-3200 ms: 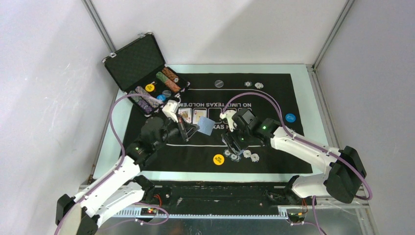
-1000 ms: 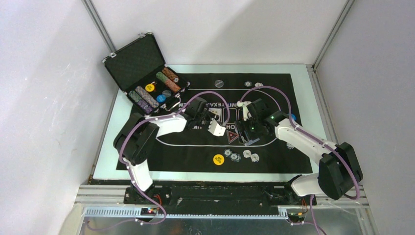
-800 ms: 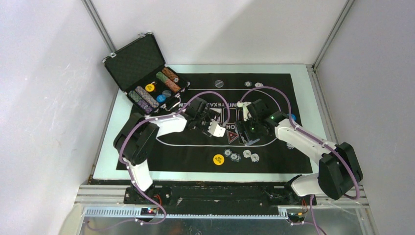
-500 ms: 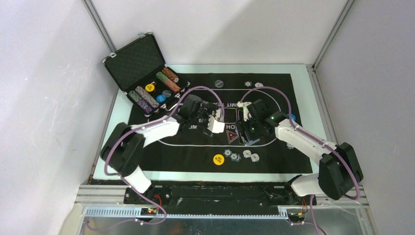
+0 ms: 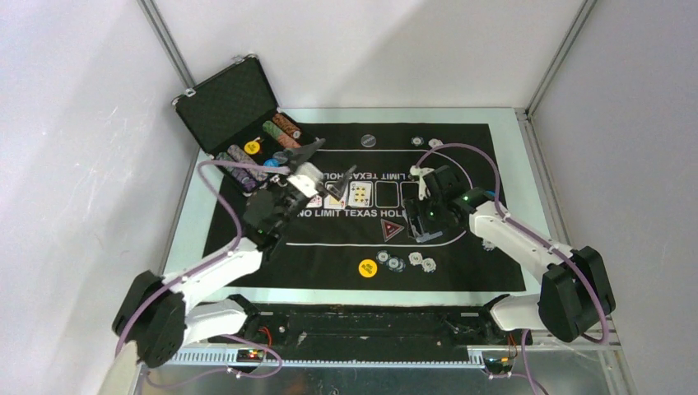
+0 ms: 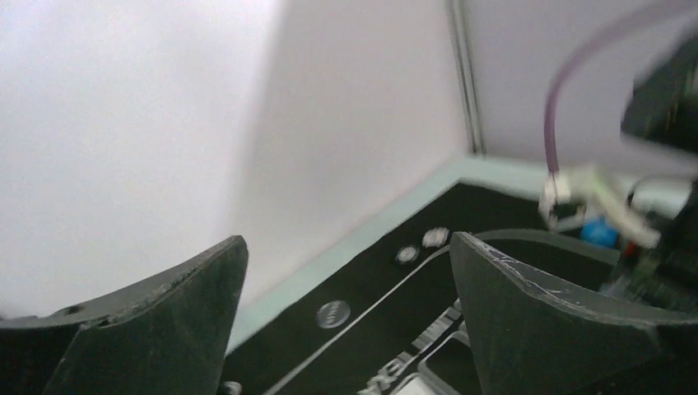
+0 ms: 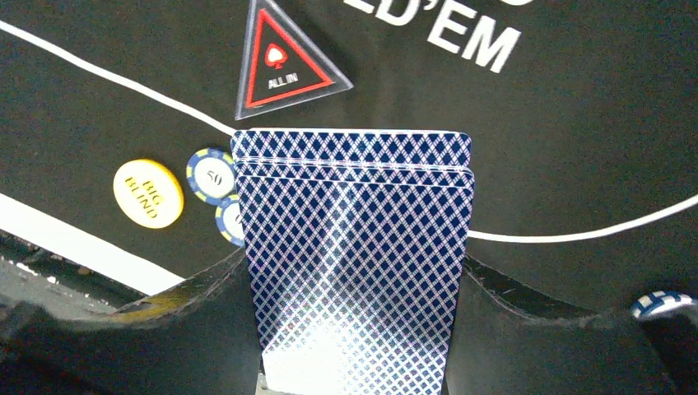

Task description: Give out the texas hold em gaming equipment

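Left gripper (image 5: 326,161) hangs spread and empty over the far-left part of the mat (image 5: 465,267), near the open case (image 5: 234,107). The right gripper (image 5: 421,225) sits low at mid-mat, just beside the triangle marker (image 5: 392,229). Three face-up cards (image 5: 360,193) seem to fill boxes in the printed row, and two boxes look bare. A yellow disc (image 5: 368,267) and small chips (image 5: 416,260) lie by the near edge, with more chips in the case. I judge the dealing partway done.

The left wrist view confirms wide jaws with nothing between them, and shows the black disc (image 6: 332,313) near the far edge.

The right wrist view shows the blue-backed deck (image 7: 354,247) pinched between that gripper's fingers, above the mat.
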Tool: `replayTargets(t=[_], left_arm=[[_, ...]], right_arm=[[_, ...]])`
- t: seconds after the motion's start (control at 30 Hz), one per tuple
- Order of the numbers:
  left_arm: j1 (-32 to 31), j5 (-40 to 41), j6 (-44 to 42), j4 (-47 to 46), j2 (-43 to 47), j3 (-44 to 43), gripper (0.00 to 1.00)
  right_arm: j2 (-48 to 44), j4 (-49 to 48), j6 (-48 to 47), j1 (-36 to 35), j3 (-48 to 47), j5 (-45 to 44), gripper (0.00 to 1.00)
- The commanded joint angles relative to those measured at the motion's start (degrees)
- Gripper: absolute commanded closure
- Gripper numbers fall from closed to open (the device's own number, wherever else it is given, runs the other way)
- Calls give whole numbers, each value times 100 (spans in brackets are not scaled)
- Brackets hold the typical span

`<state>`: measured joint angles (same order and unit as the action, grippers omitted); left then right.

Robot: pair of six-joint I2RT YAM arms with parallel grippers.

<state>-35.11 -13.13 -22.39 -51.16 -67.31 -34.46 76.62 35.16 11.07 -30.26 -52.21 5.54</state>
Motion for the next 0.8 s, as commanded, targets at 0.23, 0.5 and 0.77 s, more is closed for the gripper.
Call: replayTargets(t=[0.23, 0.5, 0.77], left_arm=[[-78, 680, 4301, 3756, 293, -1263, 0], [-956, 1274, 3960, 5556, -1584, -2422, 0], [-1670, 1894, 4011, 6700, -3476, -3681, 0]], right_arm=[[-351, -90, 531, 430, 140, -513, 100], [-554, 51, 732, 964, 280, -677, 100], [-562, 113, 810, 1345, 391, -841, 100]])
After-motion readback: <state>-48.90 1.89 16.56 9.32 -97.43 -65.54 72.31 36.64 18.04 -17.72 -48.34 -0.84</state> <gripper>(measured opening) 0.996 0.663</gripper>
